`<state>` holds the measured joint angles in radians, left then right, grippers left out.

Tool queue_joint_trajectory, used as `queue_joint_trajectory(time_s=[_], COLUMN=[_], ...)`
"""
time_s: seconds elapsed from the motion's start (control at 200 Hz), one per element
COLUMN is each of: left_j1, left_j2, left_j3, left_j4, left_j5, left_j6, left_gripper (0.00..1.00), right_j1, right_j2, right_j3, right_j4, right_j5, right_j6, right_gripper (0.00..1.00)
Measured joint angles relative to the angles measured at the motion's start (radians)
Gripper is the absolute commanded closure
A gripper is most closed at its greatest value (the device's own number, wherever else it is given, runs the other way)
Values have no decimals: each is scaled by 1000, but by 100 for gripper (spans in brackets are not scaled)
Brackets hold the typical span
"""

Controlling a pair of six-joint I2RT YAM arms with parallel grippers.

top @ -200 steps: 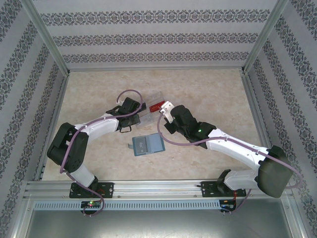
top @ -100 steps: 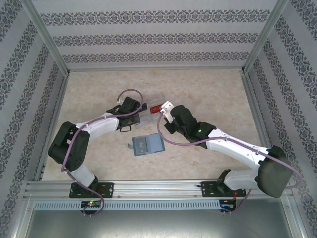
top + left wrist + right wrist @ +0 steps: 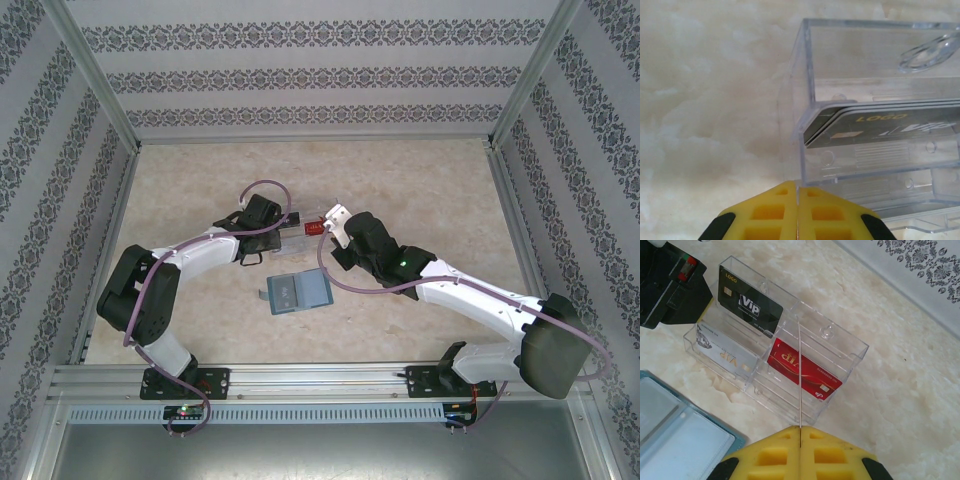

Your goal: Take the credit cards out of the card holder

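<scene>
The card holder (image 3: 297,290), a teal bifold wallet, lies open on the table between the arms; its corner (image 3: 675,437) shows at the lower left of the right wrist view. My right gripper (image 3: 800,429) is shut on a thin pale credit card (image 3: 799,375), seen edge-on above the clear tray (image 3: 850,347). In the tray lie a black card (image 3: 750,307), a silver card (image 3: 725,352) and a red card (image 3: 802,370). My left gripper (image 3: 798,186) is shut at the tray's left end wall (image 3: 804,150), with the wall's edge running in between the fingertips. The black card (image 3: 885,127) lies just beyond.
The clear tray (image 3: 300,225) sits on the marble-patterned table between the two grippers (image 3: 283,230) (image 3: 325,225), just beyond the wallet. Patterned walls with metal posts (image 3: 100,90) close in the table on three sides.
The left gripper's fingers have closed at the tray's end wall. The right gripper and its card have barely moved.
</scene>
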<state>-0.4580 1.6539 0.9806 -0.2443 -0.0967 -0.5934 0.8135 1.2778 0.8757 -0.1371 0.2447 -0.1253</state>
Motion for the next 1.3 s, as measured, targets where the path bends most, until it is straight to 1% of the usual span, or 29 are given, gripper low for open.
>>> queue_joint_trajectory(time_s=[0.275,0.54,0.694,0.779,0.819,0.884,0.989,1.064,1.104,1.219,1.284,1.299], left_j1=[20,37,41,41,41,41,41,41,41,41,41,41], left_j2=[-11,-18,-21,-23,-25,-34,-70,-114,-143,-243,-308,-324], left_j3=[-4,-4,-4,-4,-5,-10,-18,-29,-37,-72,-108,-117], left_j4=[-6,-22,-32,-39,-41,-47,-58,-59,-59,-54,-50,-49], left_j5=[53,98,117,125,131,140,155,171,177,196,203,204], left_j6=[89,146,164,168,169,170,166,163,156,135,119,116], left_gripper=[92,92,87,79,74,58,49,35,29,20,18,15], right_j1=[0,0,0,0,0,0,0,0,0,1,3,6], right_j2=[0,0,0,0,0,0,0,0,1,18,43,50], right_j3=[0,0,0,0,0,0,0,0,0,1,12,16], right_j4=[0,0,0,0,0,0,0,0,0,-1,-13,-16], right_j5=[-3,-8,-15,-24,-27,-35,-56,-72,-81,-97,-101,-100], right_j6=[0,0,0,-1,-2,-5,-14,-29,-39,-66,-95,-109], right_gripper=[96,96,96,96,98,99,99,99,99,99,100,100])
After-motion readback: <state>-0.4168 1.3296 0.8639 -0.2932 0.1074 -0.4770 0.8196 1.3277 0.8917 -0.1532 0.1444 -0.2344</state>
